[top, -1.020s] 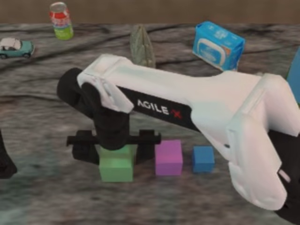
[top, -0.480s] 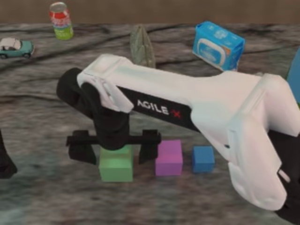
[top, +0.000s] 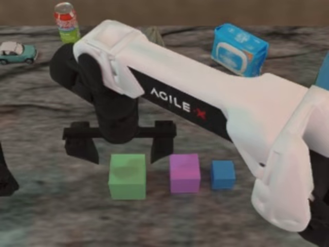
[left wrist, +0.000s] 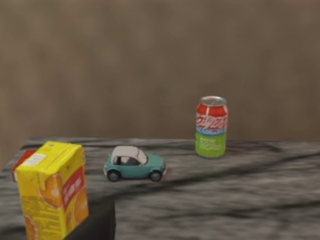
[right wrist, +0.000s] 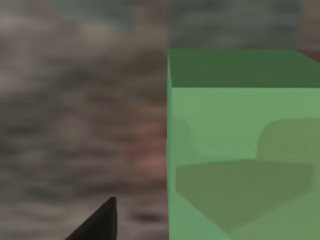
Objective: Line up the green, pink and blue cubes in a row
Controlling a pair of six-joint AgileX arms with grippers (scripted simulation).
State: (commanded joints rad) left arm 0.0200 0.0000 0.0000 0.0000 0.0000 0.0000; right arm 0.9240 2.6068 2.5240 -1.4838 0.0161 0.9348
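green cube (top: 127, 176): matte | pink cube (top: 184, 173): matte | can (left wrist: 211, 126): glossy metal | table (top: 46, 92): mottled stone

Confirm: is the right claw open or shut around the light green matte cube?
Open. The right claw hangs with fingers spread, clear of the light green matte cube, which sits alone on the table.

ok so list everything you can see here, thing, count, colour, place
light green matte cube: 1, green, front of table, left end of the row
magenta-pink matte cube: 1, pink, middle of the row
medium blue matte cube: 1, blue, right end of the row, smallest
blue-and-white soft packet: 1, far right of table
red, white and green drink can: 1, far left
teal toy car with white roof: 1, far left edge
yellow juice carton: 1, left wrist view only
grey marbled table: 1
right end effector: 1, black, open, above and behind the green cube
left arm: 1, black, parked at left edge
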